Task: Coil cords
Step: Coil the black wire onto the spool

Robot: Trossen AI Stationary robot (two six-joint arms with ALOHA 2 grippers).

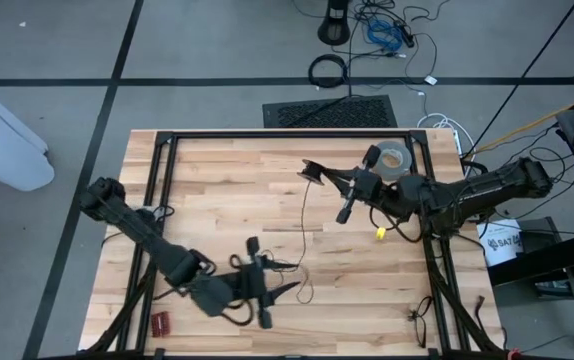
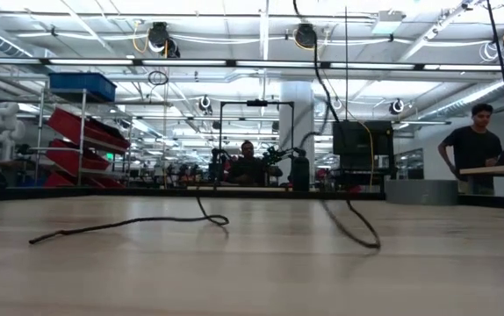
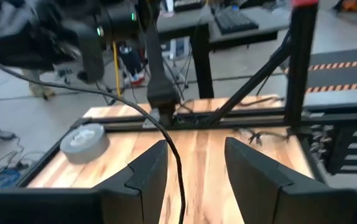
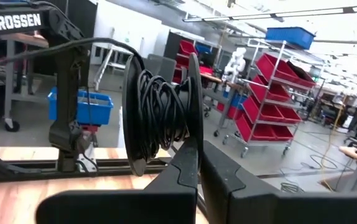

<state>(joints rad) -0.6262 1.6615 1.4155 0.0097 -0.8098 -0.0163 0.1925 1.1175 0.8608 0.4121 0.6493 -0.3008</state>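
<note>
1. My left hand [image 1: 285, 290] is raised over the table's [image 1: 217, 200] near half, fingers [image 3: 146, 171] spread, the cord [image 3: 172, 149] running between them.
2. My right hand [image 1: 314, 172] is pressed together on a black spool [image 4: 160, 112] wound with cord, near the grey tape roll [image 1: 395, 158].
3. From the spool, the cord [image 1: 304, 215] trails loose across the table toward my left hand.

black cord [image 3: 177, 163], grey tape roll [image 3: 85, 138] — perhaps silvery
</note>
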